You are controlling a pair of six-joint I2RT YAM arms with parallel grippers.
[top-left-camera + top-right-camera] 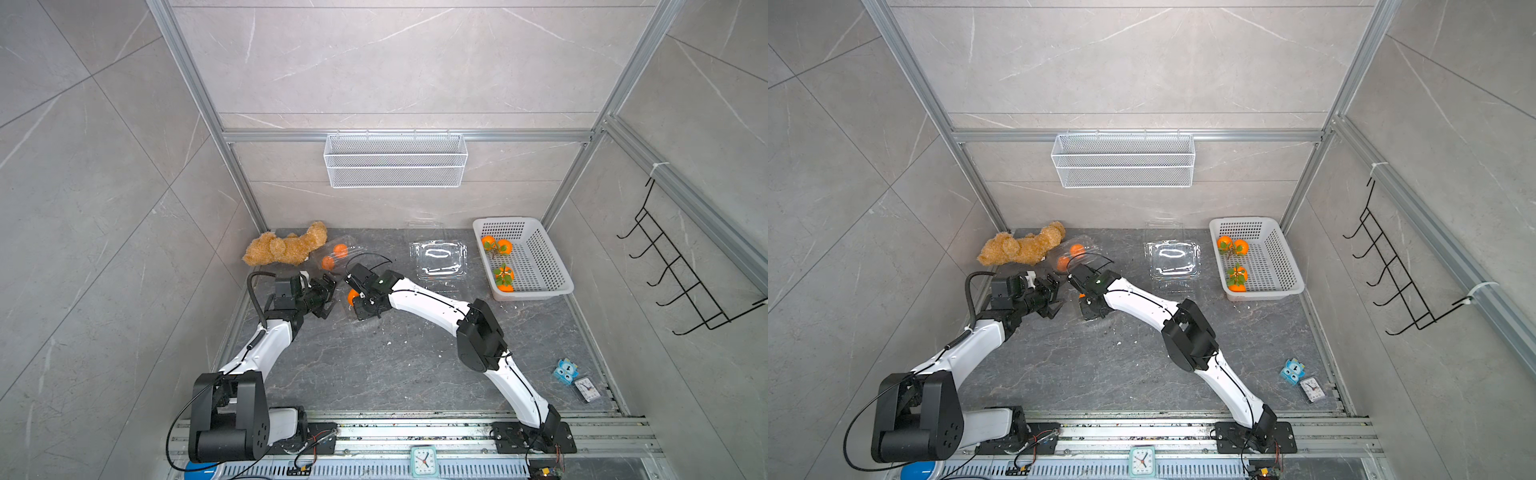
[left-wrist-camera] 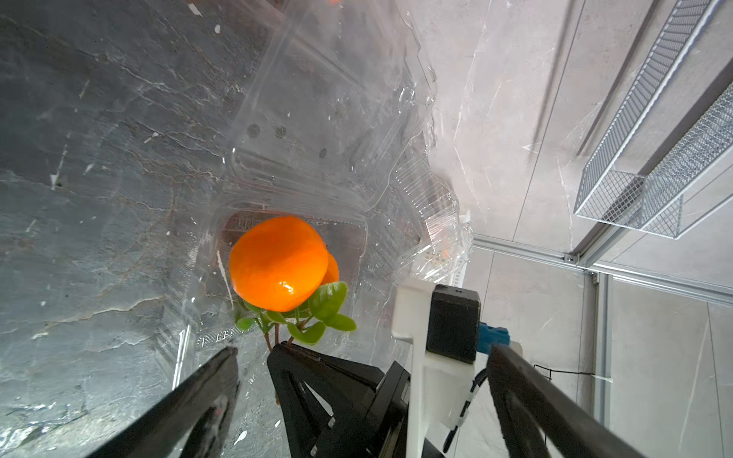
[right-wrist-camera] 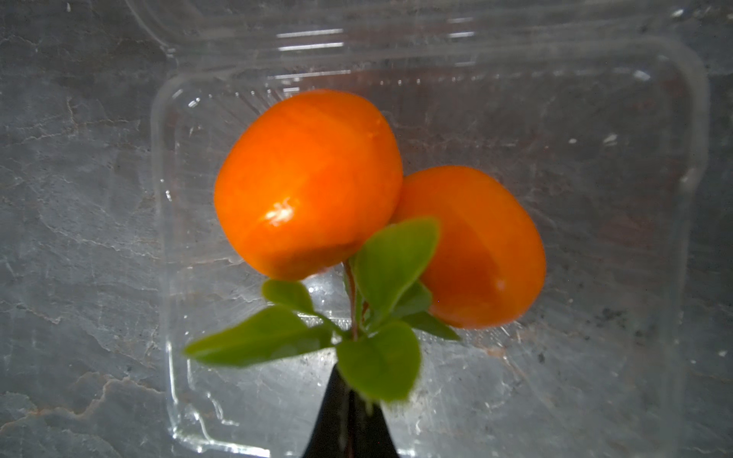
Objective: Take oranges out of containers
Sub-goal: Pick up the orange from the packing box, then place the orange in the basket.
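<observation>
The right tool (image 3: 353, 392) is closed on the leafy stem (image 3: 353, 313) of two joined oranges (image 3: 307, 184), which are positioned over the tray of an open clear container (image 3: 595, 238) on the table (image 3: 59, 198). The left tool (image 1: 329, 297) stands fully open just beside that container, holding nothing.

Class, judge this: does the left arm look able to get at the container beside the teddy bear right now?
Probably yes. The left tool is open, and the container lies just beyond it with bare table between; the right arm sits close alongside, not across the path.
</observation>
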